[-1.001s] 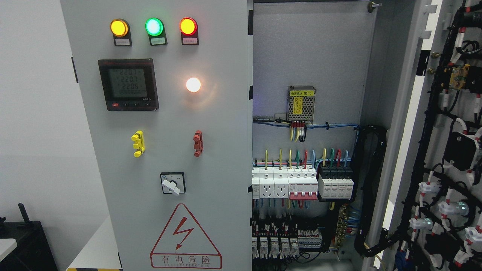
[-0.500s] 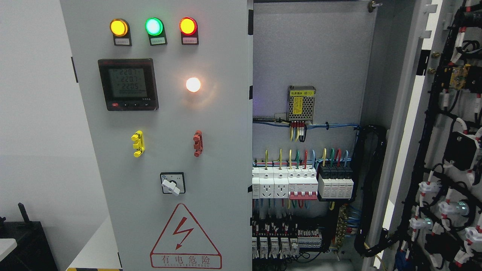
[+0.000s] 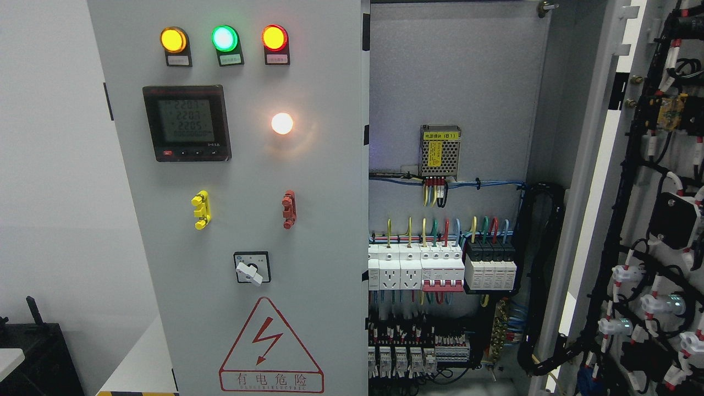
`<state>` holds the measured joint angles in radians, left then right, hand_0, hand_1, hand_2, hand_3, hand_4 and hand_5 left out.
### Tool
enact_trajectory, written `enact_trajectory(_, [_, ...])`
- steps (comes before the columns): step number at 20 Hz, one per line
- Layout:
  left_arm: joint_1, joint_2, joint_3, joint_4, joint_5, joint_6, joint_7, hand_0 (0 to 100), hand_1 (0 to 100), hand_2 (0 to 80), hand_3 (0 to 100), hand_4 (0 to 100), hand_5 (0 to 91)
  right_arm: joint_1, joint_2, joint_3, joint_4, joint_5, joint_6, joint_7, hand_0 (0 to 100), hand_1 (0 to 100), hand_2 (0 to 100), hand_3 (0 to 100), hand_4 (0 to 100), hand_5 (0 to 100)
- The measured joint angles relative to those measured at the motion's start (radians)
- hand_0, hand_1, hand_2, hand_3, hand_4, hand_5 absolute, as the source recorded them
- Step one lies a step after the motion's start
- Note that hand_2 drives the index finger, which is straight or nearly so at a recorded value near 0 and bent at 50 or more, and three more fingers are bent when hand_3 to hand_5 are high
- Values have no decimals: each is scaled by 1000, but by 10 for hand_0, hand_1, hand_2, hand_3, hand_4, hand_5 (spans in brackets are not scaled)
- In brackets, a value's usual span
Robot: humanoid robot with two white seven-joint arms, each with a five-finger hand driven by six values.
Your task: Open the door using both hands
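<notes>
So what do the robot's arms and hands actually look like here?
You can't tell from this picture: neither arm nor hand is in view. The camera on its head shows the grey cabinet door with its lamps and meter, and the open right door with black cables on its inside.

Even, bright indoor light falls on the grey cabinet door (image 3: 242, 220), and the view is sharp throughout. The white indicator lamp (image 3: 282, 123) glares, blown out with a warm halo. The open cabinet interior (image 3: 448, 82) is dimmer, darkest low among the wiring (image 3: 542, 275).
</notes>
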<state>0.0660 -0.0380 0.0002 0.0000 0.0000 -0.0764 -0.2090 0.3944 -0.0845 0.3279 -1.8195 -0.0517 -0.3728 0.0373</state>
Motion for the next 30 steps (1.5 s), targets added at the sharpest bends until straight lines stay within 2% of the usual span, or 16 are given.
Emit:
enact_trajectory(4, [0,0,0,0,0,0,0,0,0,0,0,43,0,-80,10,-7,-1,-17,88,0,0,0,0,0,0,0])
enact_trajectory(14, [0,0,0,0,0,0,0,0,0,0,0,43,0,-271,28,-17,5,-60,248,-3,0,0,0,0,0,0])
enact_trajectory(23, [0,0,0,0,0,0,0,0,0,0,0,44,0,-411,59,-20,17,-68,338,-1,0,0,0,0,0,0])
enact_trajectory(30, [0,0,0,0,0,0,0,0,0,0,0,43,0,-499,71,-18,54,-69,375,0,0,0,0,0,0,0])
